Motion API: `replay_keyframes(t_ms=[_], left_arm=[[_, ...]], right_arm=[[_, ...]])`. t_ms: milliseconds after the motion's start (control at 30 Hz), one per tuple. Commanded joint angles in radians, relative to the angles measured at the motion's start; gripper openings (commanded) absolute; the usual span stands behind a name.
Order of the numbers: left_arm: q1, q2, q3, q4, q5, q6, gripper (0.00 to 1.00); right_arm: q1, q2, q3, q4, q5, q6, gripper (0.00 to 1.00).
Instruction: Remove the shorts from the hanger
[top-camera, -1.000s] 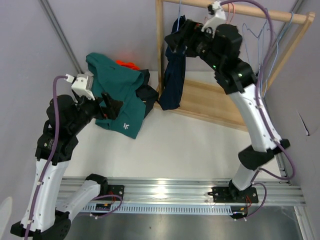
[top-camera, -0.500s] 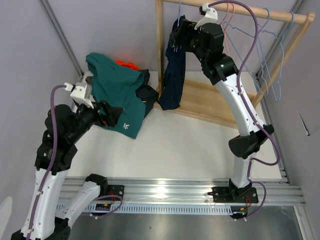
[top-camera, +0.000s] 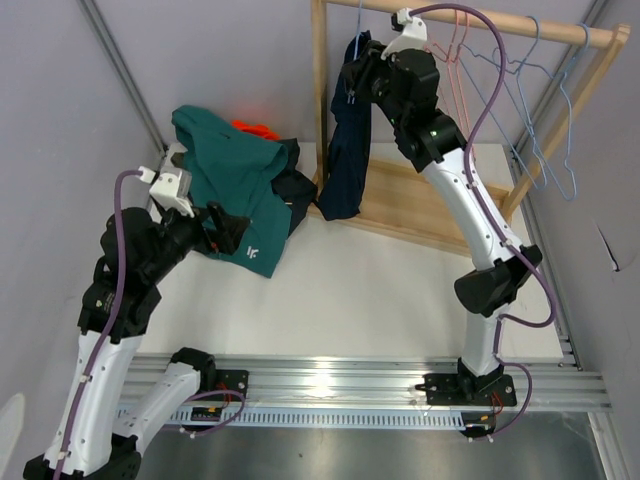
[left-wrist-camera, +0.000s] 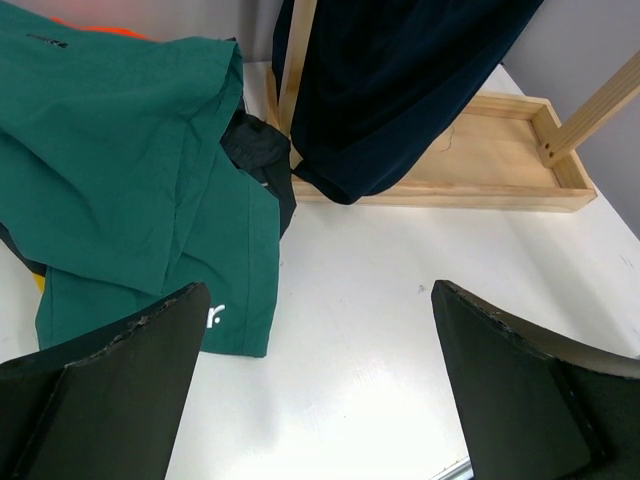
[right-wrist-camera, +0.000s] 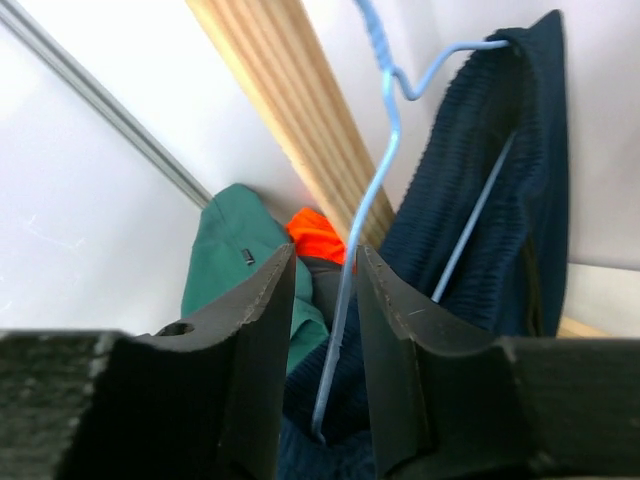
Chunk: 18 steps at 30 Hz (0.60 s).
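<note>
A sliver of the orange shorts (right-wrist-camera: 318, 235) and a fold of the black shorts (left-wrist-camera: 262, 150) show from under the teal shorts (left-wrist-camera: 110, 170), heaped ahead-left of the left gripper (left-wrist-camera: 320, 300), its fingers spread wide on nothing; the navy shorts (right-wrist-camera: 490, 200) hang on the blue wire hanger (right-wrist-camera: 385, 110), hem over a corner of the rack's wooden base tray (left-wrist-camera: 480, 197); the right gripper (right-wrist-camera: 325, 262) keeps a narrow slit between its fingers, the hanger's wire in the gap.

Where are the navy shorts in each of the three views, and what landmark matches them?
Top external: navy shorts hang at top centre.
Left wrist: navy shorts at top, right of centre.
Right wrist: navy shorts fill the right side.
Shared landmark: teal shorts, left of them in every view.
</note>
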Motion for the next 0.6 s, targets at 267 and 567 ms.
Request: replay_keyframes(t_ms=[267,567], left_arm=[[-0.006,-0.025,-0.029,0.029,0.012,-0.029,0.99],[-0.006,-0.027,-0.042,0.037,0.020,-0.023,0.99]], right_arm=[[0.010,0.044,0.012,0.056,-0.027,0.037,0.32],[0.023,0.011,0.009,0.065,-0.009,0.011,0.00]])
